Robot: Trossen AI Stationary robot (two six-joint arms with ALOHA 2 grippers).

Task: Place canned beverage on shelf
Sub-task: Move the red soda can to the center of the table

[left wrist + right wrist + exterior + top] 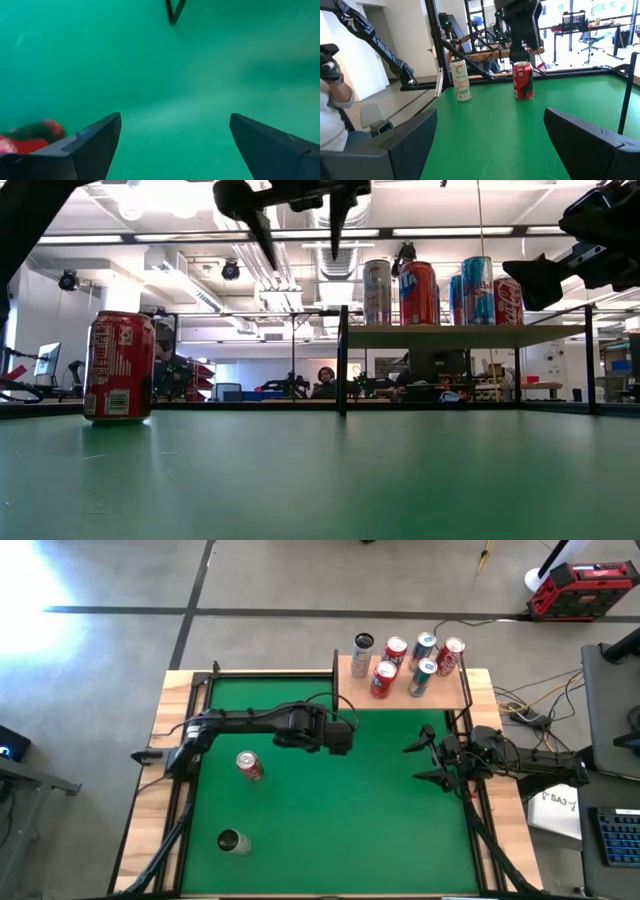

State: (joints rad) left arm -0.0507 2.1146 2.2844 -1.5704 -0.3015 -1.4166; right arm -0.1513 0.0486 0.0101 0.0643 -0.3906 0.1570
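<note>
Left hand [345, 735] hovers unclenched over open green mat [340, 810]; right hand [425, 755], released, waits near the tabletop's [150, 810] edge below the shelf [400, 692].

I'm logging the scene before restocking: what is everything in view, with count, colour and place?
Shelf: one, light wood with black rails, far edge of the mat.
Shelf cans: six; three red, two blue-silver, one pale.
Red can: one, upright on the mat's left part.
Pale can: one, upright, near left part.
Mat: one, green, covering the table.
Left gripper: open, empty, above mid-mat.
Right gripper: open, empty, at the right side.
</note>
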